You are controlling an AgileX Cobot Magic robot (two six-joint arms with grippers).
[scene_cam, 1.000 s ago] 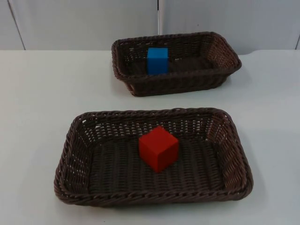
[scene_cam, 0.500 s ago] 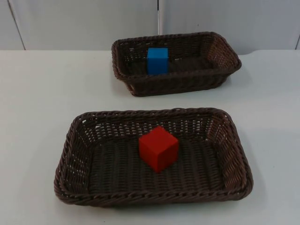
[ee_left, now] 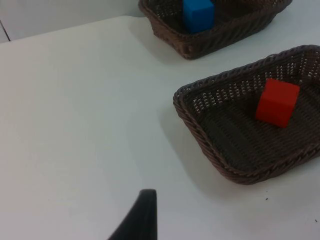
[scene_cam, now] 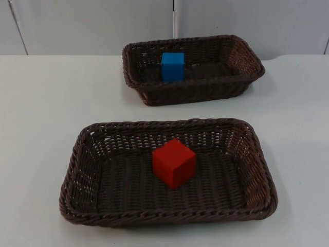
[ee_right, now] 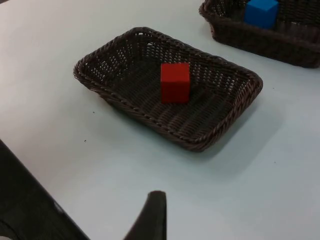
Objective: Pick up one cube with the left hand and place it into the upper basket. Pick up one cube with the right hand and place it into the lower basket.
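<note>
A blue cube (scene_cam: 172, 66) rests inside the upper wicker basket (scene_cam: 205, 93), toward its left side. In the middle of the lower wicker basket (scene_cam: 169, 217) sits a red cube (scene_cam: 174, 162). My left gripper (ee_left: 144, 216) waits over bare table to the left of the lower basket (ee_left: 200, 142), well away from the red cube (ee_left: 277, 102) and the blue cube (ee_left: 198, 14). Over bare table on the other side hangs my right gripper (ee_right: 152, 215), a good distance from the red cube (ee_right: 175, 82) in its basket (ee_right: 150, 121). Neither gripper holds anything that I can see.
White table top (scene_cam: 41, 103) surrounds both baskets and ends at the grey partition wall (scene_cam: 92, 25) behind the upper basket. The right wrist view shows the table's edge with a dark drop (ee_right: 25, 200) beyond it.
</note>
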